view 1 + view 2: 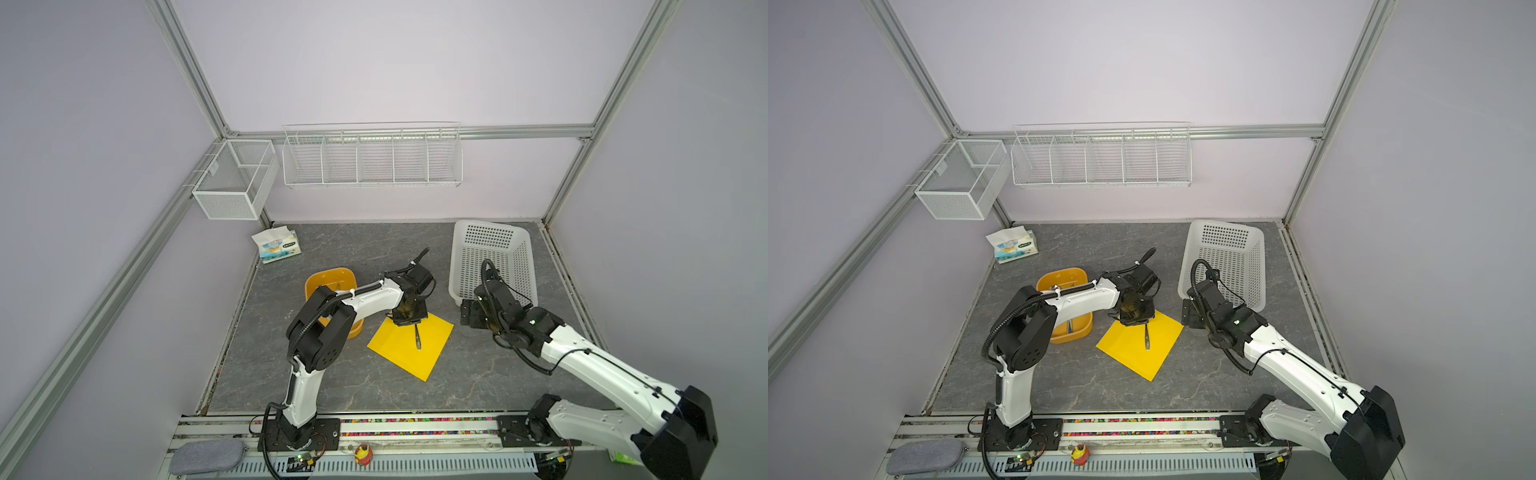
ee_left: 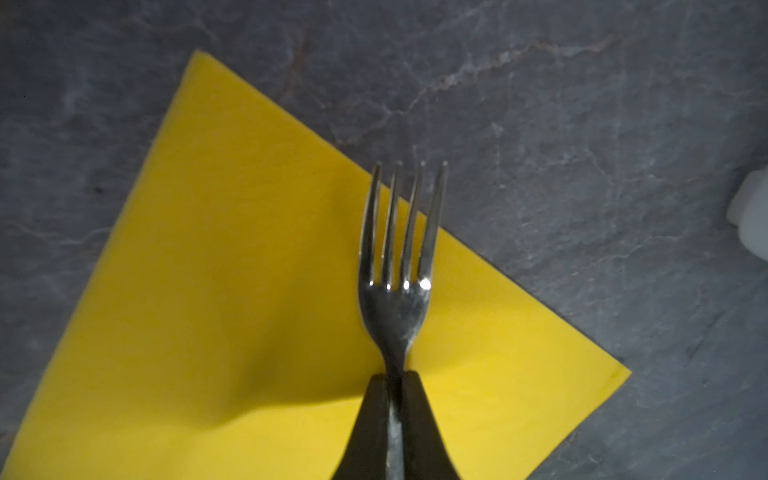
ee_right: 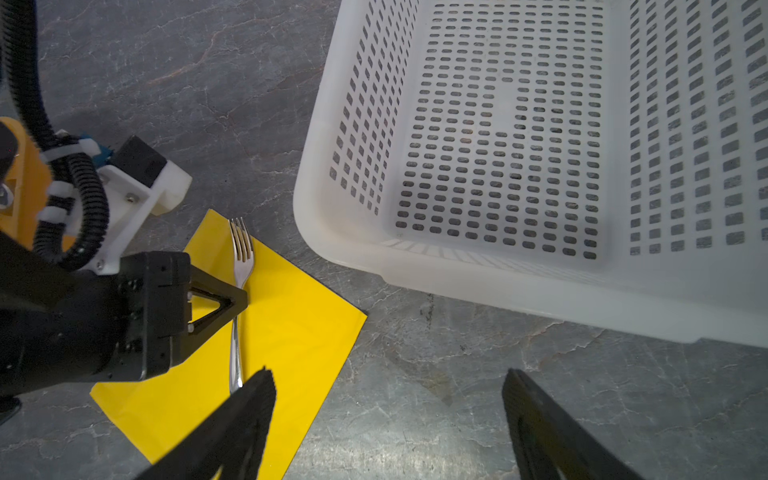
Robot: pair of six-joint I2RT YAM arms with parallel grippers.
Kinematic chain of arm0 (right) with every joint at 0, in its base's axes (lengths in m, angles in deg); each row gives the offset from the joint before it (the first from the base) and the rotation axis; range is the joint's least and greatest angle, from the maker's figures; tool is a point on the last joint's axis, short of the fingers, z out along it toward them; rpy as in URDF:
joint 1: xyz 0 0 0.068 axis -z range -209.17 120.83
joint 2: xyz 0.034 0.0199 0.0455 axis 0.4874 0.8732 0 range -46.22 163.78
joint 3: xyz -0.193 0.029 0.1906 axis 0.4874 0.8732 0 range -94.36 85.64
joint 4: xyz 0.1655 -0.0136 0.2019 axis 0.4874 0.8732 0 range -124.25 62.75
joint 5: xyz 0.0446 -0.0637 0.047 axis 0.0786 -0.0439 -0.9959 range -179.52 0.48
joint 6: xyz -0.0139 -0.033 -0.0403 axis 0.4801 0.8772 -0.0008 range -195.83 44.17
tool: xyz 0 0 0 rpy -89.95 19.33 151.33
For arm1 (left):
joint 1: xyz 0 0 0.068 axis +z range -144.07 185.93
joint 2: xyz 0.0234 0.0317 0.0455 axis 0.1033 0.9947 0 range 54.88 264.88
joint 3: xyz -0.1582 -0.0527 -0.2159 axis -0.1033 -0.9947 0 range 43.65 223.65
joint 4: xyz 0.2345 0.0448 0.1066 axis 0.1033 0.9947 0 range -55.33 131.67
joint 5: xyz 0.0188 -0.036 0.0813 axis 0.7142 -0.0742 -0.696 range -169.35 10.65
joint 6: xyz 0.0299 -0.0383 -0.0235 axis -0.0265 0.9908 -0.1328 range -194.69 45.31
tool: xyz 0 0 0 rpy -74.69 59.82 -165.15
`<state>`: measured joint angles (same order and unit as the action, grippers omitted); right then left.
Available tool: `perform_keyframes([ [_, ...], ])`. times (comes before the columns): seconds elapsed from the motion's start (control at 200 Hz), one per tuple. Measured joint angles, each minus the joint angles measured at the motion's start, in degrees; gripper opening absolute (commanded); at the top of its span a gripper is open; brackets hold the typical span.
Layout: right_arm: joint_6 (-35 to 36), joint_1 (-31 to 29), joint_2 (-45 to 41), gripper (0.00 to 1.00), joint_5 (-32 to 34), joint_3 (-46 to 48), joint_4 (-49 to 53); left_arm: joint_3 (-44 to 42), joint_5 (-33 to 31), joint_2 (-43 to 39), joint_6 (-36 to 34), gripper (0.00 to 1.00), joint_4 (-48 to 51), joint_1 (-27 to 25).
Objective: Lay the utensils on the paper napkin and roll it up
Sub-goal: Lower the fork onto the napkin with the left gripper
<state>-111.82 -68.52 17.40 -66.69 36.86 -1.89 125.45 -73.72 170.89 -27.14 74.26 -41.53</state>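
Observation:
A bright yellow paper napkin [image 1: 399,353] [image 1: 1129,349] [image 2: 208,291] [image 3: 291,324] lies flat on the grey table. On it rests a silver four-tined fork [image 1: 417,340] [image 1: 1147,338] [image 2: 395,291] [image 3: 240,266]. My left gripper [image 1: 409,322] [image 2: 395,376] [image 3: 243,301] is shut on the fork's neck, low over the napkin's far corner. A second silver piece [image 1: 1070,326] lies in the orange tray, mostly hidden by the left arm. My right gripper [image 3: 388,372] [image 1: 467,318] hangs open over bare table just right of the napkin, holding nothing.
The orange-yellow tray [image 1: 328,276] [image 1: 1063,274] sits left of the napkin under the left arm. A white perforated basket [image 1: 494,257] [image 3: 498,145] stands close behind the right gripper. A tissue pack [image 1: 277,245] lies at the back left. Wire baskets hang on the walls.

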Motion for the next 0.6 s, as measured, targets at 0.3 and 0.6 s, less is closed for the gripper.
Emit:
perform_keyframes([
  [0.3, 0.0, 0.0, 0.0, 0.89, 0.0, 0.0, 0.0, 0.4, -0.2, 0.5, 0.0, 0.11, 0.8, -0.2],
  [0.6, 0.0, 0.0, 0.0, 0.89, 0.0, 0.0, 0.3, 0.4, -0.8, 0.2, 0.4, 0.09, 1.0, -0.2],
])
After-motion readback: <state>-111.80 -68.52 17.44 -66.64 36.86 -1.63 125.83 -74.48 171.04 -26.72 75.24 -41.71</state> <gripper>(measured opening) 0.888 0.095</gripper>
